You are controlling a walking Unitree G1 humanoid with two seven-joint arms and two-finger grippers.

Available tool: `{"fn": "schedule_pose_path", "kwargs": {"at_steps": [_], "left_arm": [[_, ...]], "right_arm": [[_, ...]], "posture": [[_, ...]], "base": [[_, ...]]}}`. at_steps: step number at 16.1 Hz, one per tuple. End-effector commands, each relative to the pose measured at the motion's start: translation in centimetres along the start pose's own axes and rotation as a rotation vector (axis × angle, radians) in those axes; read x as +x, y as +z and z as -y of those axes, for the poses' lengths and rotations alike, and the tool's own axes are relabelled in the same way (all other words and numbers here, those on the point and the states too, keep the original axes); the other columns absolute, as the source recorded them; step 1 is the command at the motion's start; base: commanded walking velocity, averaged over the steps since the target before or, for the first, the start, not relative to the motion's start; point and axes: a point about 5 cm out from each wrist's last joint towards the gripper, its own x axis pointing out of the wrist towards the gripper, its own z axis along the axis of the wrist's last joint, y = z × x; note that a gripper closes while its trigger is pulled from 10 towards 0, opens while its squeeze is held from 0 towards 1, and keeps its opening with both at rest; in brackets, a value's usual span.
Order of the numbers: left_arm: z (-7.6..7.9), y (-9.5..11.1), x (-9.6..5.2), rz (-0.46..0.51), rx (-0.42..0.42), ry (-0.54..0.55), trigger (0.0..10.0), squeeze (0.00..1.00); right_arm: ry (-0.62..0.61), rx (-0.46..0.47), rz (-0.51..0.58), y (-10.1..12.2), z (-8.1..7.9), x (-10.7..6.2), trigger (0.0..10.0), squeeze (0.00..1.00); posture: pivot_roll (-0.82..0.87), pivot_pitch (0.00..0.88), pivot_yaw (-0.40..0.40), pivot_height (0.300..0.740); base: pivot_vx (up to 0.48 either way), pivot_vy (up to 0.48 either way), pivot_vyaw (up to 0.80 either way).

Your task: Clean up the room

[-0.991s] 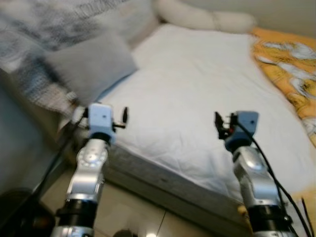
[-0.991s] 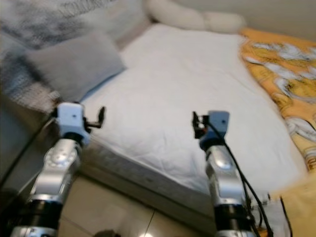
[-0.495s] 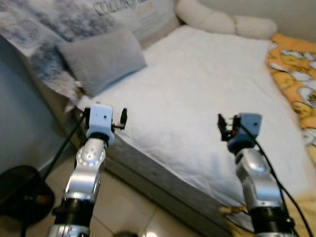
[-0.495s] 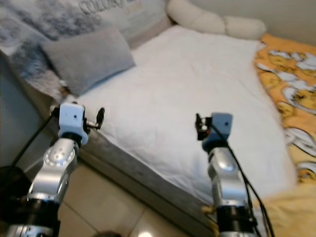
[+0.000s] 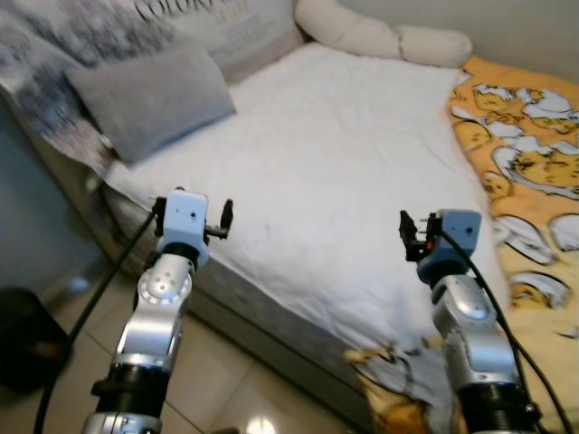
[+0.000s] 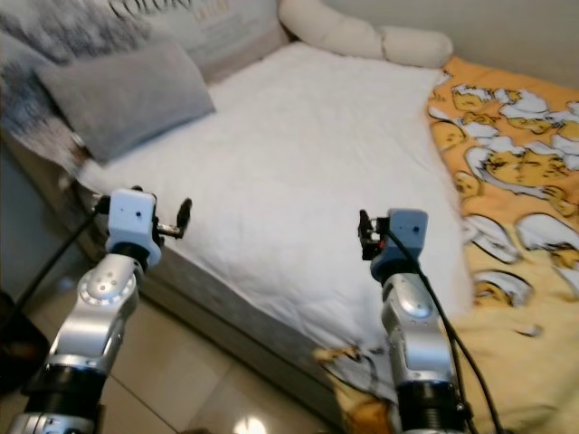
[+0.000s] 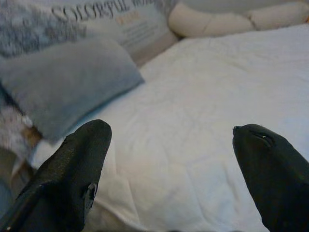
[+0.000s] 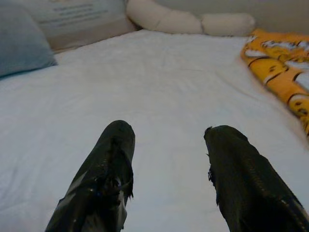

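One bed (image 5: 344,172) carries one grey pillow (image 5: 149,95) at ten o'clock, one printed cushion (image 5: 240,32) and one long cream bolster (image 5: 380,36) at twelve. One orange blanket (image 5: 529,181) lies at three o'clock.

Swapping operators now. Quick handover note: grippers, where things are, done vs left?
Left gripper: open, holds nothing, raised at the near edge of the bed.
Right gripper: open, holds nothing, raised over the white sheet.
Things: grey pillow at the head end, on the robot's left; printed cushion and long cream pillow at the far end; orange patterned blanket bunched along the robot's right side, hanging off the near corner.
Done: nothing picked up yet.
Left: probably spread the blanket and straighten the pillows.
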Motion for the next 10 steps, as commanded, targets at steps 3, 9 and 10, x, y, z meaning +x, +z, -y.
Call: {"fn": "schedule_pose_path", "kwargs": {"at_steps": [3, 9, 10], "left_arm": [[-0.07, 0.07, -0.08, 0.0, -0.005, 0.004, 10.0, 0.75], [0.13, 0.08, -0.15, 0.002, -0.009, -0.001, 10.0, 0.75], [0.16, 0.14, -0.1, 0.004, -0.01, -0.001, 10.0, 0.75]], "right_arm": [[0.023, -0.022, 0.018, 0.53, -0.28, 0.17, 10.0, 0.0], [-0.006, -0.014, 0.012, 0.41, 0.18, 0.18, 10.0, 0.0], [-0.003, -0.013, 0.012, 0.39, 0.17, 0.12, 10.0, 0.0]], "posture": [[-0.03, 0.0, 0.014, 0.74], [-0.04, 0.0, 0.021, 0.74], [-0.04, 0.0, 0.024, 0.74]], "base": [[0.0, -0.345, 0.0], [0.0, -0.346, 0.08], [0.0, -0.352, 0.0]]}}
